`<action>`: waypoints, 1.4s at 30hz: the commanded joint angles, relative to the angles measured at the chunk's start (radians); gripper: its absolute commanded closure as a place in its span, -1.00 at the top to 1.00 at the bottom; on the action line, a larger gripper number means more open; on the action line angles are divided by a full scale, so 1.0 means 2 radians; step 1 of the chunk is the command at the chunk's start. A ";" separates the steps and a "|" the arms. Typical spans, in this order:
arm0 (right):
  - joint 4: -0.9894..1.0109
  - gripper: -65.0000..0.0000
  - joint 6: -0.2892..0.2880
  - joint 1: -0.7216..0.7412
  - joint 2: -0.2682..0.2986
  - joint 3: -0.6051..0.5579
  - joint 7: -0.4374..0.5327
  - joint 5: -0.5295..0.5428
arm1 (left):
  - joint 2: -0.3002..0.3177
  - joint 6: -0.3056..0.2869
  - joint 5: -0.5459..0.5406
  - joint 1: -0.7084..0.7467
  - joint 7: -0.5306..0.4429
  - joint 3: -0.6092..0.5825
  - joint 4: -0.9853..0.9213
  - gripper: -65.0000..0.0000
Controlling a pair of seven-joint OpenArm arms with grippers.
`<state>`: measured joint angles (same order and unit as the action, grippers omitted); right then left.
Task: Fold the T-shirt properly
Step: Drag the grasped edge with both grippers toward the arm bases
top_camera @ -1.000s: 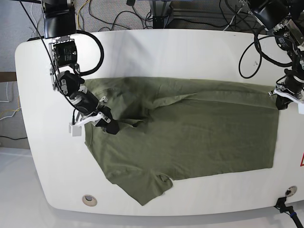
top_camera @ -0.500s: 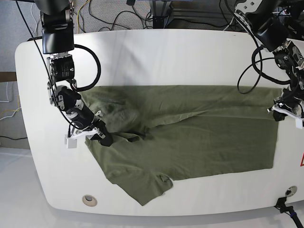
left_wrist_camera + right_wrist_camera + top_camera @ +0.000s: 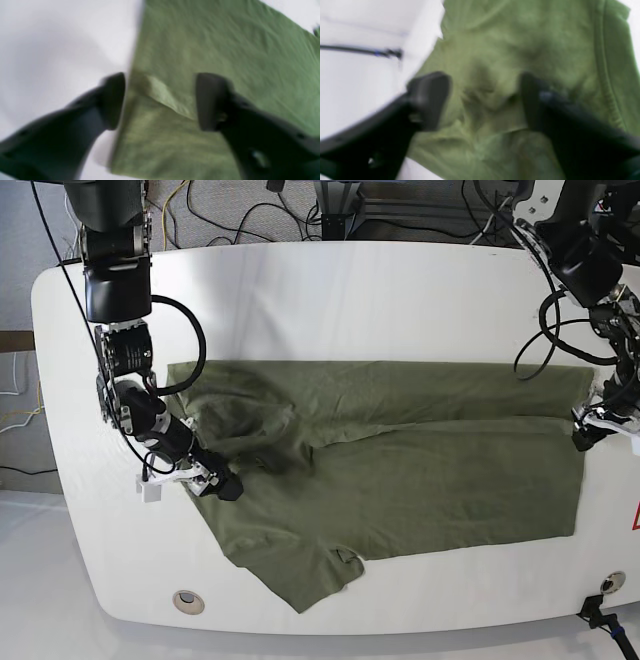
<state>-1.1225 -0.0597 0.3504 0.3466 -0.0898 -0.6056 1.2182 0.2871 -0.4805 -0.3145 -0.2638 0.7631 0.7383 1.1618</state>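
**Both grippers open over shirt edges**

T-shirt (image 3: 400, 470) lies spread on white table (image 3: 330, 290). Left gripper (image 3: 160, 101) — jaws apart, straddling a small fold at hem edge. Right gripper (image 3: 485, 100) — jaws apart over bunched fabric nr collar.

You are looking at a robotics lab: a white bench (image 3: 330, 300) with two arms mounted at its ends, black cables (image 3: 250, 215) strewn over grey carpet (image 3: 20, 240) behind it.
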 commanded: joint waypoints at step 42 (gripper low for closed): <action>-0.146 -0.90 -0.162 -0.184 -0.044 0.137 0.004 -0.507 | 0.060 -0.006 0.085 0.247 -0.248 -0.142 0.172 0.77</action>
<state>-1.4208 -0.3790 -0.0231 0.2508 0.1825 -0.5823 0.2142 0.3862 -0.4984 -0.1345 0.2382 0.2909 0.4454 1.4914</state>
